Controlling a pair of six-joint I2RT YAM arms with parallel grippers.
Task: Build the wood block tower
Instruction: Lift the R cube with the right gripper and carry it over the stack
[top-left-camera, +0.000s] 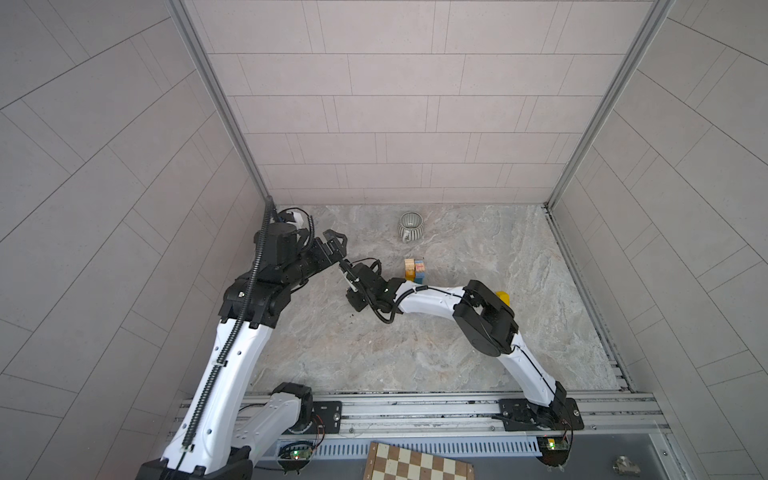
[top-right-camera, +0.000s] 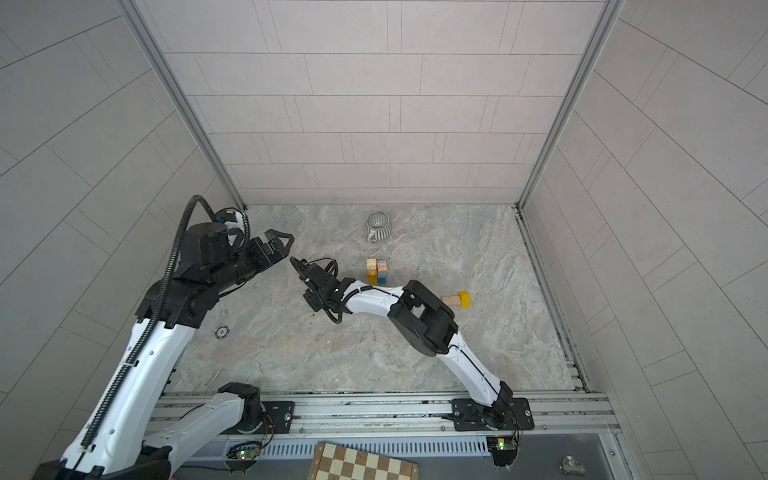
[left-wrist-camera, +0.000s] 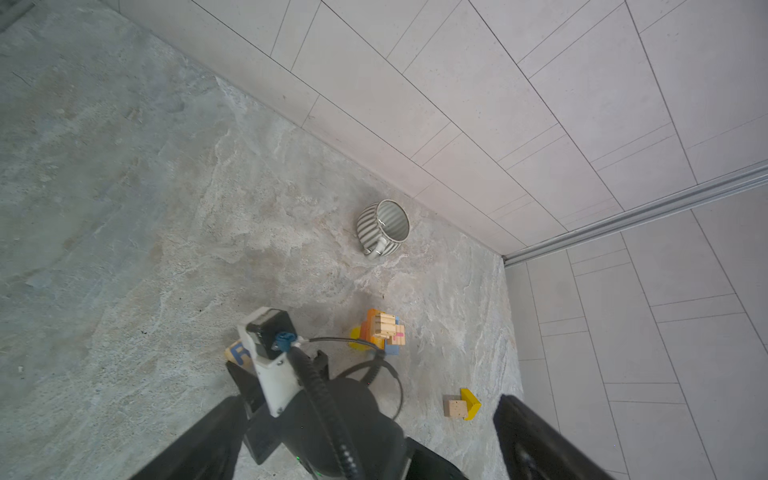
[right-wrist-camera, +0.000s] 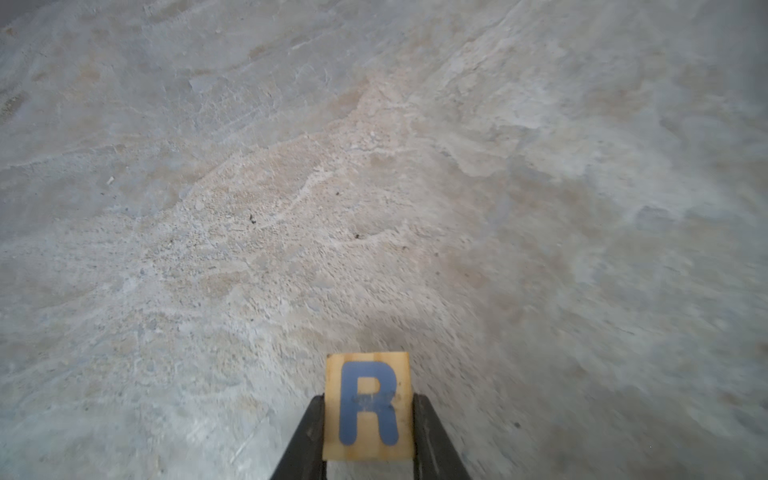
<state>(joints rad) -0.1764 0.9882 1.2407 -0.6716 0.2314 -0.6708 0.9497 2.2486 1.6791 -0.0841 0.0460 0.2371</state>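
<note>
Two robot arms work over a marble-patterned tabletop, seen from above. The right gripper is clamped on a natural-wood cube with a blue letter R, one dark finger against each side of it. In the left wrist view the cube seems to hang clear of the table. The left gripper hovers at about 10 o'clock on the table, jaws spread wide and holding nothing.

The wood block tower stands just past the table's centre toward 12 o'clock. It is a short stack of yellow, orange, light blue and natural-wood pieces. The held cube sits at roughly 9 o'clock from it, near but apart. A plain wood block and a yellow block lie touching at 3 o'clock. A grey ribbed mug sits at 12 o'clock, and a chessboard lies off the table at 6 o'clock.

The step in hand looks like carrying the R cube to the tower. The next move calls for bringing it over the top – level and squared to the pieces below – then lowering gently before letting go, since a sideways nudge could topple the stack.
</note>
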